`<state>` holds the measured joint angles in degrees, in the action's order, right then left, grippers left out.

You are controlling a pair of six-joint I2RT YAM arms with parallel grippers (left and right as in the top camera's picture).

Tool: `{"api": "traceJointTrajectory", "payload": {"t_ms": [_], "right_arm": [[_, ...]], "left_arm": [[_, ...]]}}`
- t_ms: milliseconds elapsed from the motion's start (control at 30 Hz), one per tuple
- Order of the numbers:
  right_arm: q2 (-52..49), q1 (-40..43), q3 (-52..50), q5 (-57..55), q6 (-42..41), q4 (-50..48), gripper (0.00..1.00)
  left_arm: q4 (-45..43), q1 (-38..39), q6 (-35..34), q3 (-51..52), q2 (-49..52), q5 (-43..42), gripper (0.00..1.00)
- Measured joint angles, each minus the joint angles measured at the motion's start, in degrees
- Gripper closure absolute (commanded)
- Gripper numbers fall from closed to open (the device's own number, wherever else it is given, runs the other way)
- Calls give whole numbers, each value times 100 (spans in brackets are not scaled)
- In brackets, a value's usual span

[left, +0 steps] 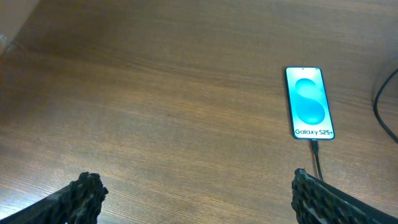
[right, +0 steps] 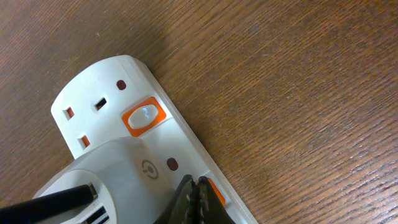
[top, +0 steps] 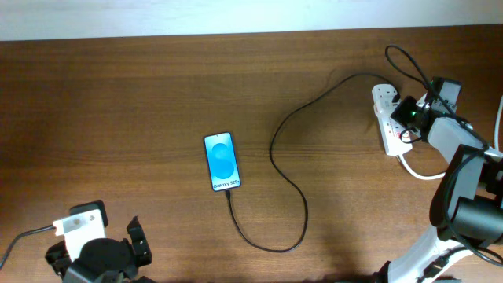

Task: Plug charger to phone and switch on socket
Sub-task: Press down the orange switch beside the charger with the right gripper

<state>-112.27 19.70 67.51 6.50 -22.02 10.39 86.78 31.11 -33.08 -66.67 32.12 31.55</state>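
Observation:
The phone (top: pixel 222 161) lies mid-table with its blue screen lit; it also shows in the left wrist view (left: pixel 309 102). The thin black charger cable (top: pixel 283 157) runs from the phone's bottom edge in a loop to the white socket strip (top: pixel 384 118) at the right. In the right wrist view the strip (right: pixel 106 99) holds a white adapter (right: pixel 118 180) with the cable in it. My right gripper (right: pixel 198 186) is shut, its tips pressing on an orange switch (right: pixel 214 190) beside the adapter. A second orange switch (right: pixel 143 116) sits by an unused outlet. My left gripper (left: pixel 196 193) is open and empty.
The strip's thick white cord (top: pixel 416 169) curls off to the right under the right arm. The left gripper hovers over the front left corner. Bare wooden tabletop (top: pixel 118 110) lies around the phone.

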Motion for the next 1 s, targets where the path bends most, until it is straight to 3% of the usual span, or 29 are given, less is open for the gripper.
{"api": "traceJointTrajectory", "payload": {"t_ms": [1000], "right_arm": [[391, -42, 46, -365, -2, 433, 96]], "left_arm": [[0, 0, 0, 0, 0, 0, 1]]}}
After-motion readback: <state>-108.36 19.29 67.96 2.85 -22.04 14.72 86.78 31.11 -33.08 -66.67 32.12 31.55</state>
